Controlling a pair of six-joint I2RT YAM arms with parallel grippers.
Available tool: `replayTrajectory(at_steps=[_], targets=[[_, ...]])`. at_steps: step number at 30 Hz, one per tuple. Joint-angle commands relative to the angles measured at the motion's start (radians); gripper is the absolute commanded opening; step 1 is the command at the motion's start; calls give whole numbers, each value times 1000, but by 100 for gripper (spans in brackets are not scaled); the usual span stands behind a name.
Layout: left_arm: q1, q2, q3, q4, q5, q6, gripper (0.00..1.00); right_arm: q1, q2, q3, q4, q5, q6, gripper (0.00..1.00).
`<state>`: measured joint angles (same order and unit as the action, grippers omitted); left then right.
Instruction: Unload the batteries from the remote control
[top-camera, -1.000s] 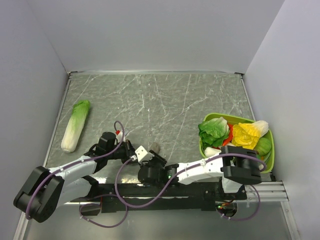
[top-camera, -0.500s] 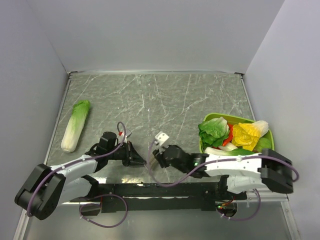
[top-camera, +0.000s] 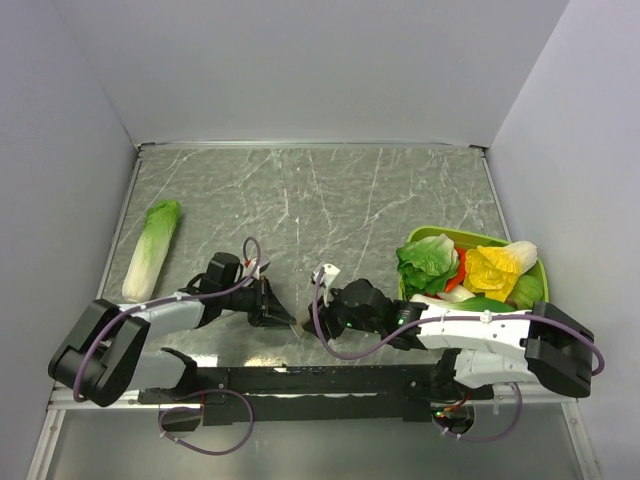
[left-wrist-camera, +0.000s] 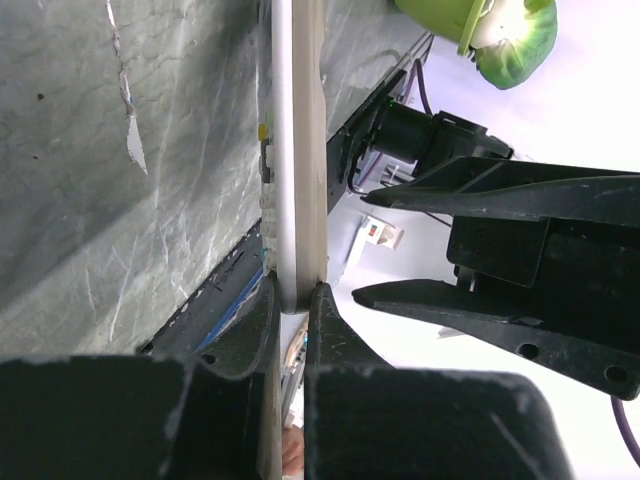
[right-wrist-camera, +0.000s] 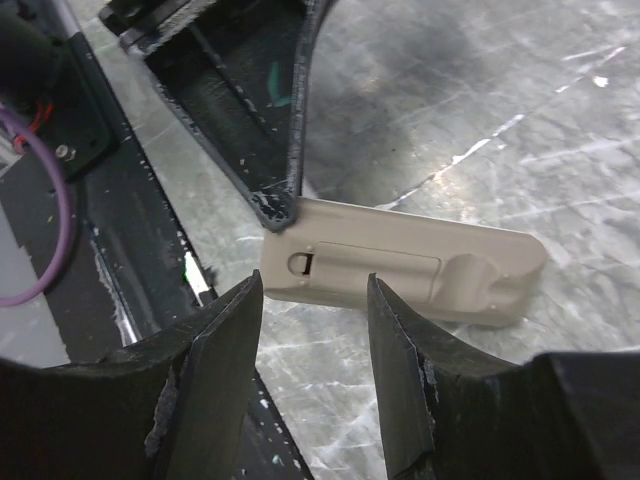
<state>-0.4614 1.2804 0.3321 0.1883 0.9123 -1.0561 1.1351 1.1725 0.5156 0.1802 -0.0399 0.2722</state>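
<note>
The remote control (right-wrist-camera: 400, 268) shows its grey-tan back, with the battery cover closed on it. It hangs just above the marble table. My left gripper (left-wrist-camera: 292, 300) is shut on one end of it, holding it edge-on (left-wrist-camera: 297, 150). My right gripper (right-wrist-camera: 312, 292) is open just short of the remote's long edge, near the cover's latch, touching nothing. In the top view the left gripper (top-camera: 278, 315) and right gripper (top-camera: 322, 308) meet near the table's front edge, and the remote is mostly hidden between them. The batteries are hidden.
A long pale-green cabbage (top-camera: 150, 250) lies at the left. A green bowl (top-camera: 440, 234) of toy vegetables stands at the right, next to the right arm. The black base rail (top-camera: 320, 380) runs along the near edge, just below both grippers.
My right gripper turned and rose slightly with its jaws opening wider. My left gripper, still shut on the remote, shifted slightly right.
</note>
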Motion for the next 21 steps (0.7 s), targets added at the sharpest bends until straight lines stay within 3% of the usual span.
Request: replayTrajectory(at_steps=[1,21], targets=[[12,11,36,-10,34,28,1,-8,7,-5,61,-25,12,54],[15,13,31,-16,20,30,1,-26,73,41,64,-6,9,51]])
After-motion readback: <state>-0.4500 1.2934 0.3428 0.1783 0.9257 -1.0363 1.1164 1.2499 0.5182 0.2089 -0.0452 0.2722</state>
